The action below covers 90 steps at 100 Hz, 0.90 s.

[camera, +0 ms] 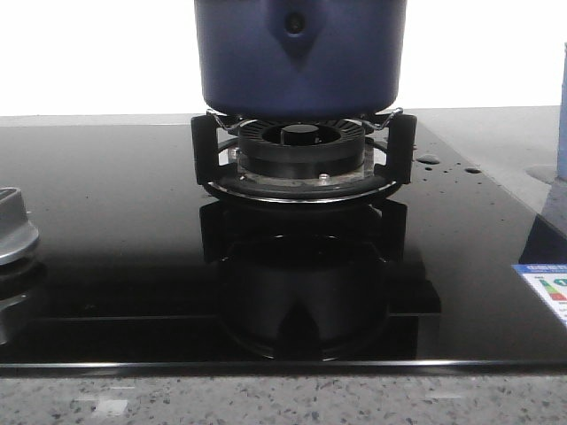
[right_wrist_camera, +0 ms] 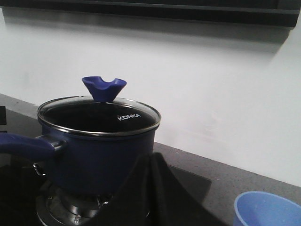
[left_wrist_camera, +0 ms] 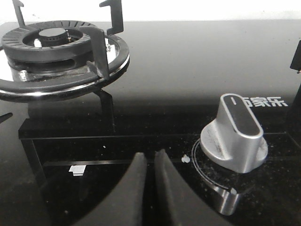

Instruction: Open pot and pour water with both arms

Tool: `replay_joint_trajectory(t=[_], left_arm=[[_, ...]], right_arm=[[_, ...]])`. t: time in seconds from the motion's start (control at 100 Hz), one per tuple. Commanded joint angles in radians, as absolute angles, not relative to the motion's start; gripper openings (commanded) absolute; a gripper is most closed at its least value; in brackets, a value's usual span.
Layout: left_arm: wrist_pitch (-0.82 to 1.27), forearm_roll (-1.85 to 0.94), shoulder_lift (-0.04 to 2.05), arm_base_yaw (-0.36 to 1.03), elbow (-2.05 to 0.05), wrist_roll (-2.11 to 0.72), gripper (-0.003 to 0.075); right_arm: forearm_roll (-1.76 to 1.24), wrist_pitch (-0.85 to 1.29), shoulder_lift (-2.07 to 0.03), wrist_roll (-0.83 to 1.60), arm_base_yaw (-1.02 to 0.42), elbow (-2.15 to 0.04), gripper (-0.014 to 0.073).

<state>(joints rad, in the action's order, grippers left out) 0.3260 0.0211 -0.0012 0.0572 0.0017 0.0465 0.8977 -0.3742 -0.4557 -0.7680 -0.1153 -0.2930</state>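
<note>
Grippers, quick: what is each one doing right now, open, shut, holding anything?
Left gripper: shut, holding nothing, above the stove glass.
Right gripper: shut, holding nothing; the pot is ahead, lid on.

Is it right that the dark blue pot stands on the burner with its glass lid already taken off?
Not quite. The pot does stand on the burner, but its glass lid is still on, with the blue knob on top. The right wrist view shows this.

pot (camera: 299,57) on burner (camera: 301,150) | lid (right_wrist_camera: 99,117) on pot | knob (camera: 13,232) front-left | cup (right_wrist_camera: 268,209) right
</note>
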Motion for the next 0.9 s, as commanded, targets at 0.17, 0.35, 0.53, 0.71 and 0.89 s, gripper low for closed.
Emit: replay_joint_trajectory(t=[0.17,0.35,0.53,0.71,0.89], left_arm=[[0.281,0.023,-0.032,0.058,0.048,0.057,-0.0013],[0.281,0.023,-0.032,0.058,0.048,0.057,-0.0013],[0.281,0.023,-0.032,0.058,0.048,0.057,-0.0013],[0.281,0.023,-0.032,0.058,0.048,0.057,-0.0013],[0.281,0.023,-0.032,0.058,0.048,0.057,-0.0013]], right_arm=[[0.885,-0.423,-0.455,-0.763,-0.113,-0.320,-0.0065],[0.885,-0.423,-0.455,-0.763,-0.113,-0.320,-0.0065],[0.885,-0.423,-0.455,-0.763,-0.113,-0.320,-0.0065],[0.875,-0.334,-0.455,-0.761,-0.117,-0.277,-0.0065],[0.423,-0.229,-0.419,-0.311,-0.136,-0.164,-0.0065]])
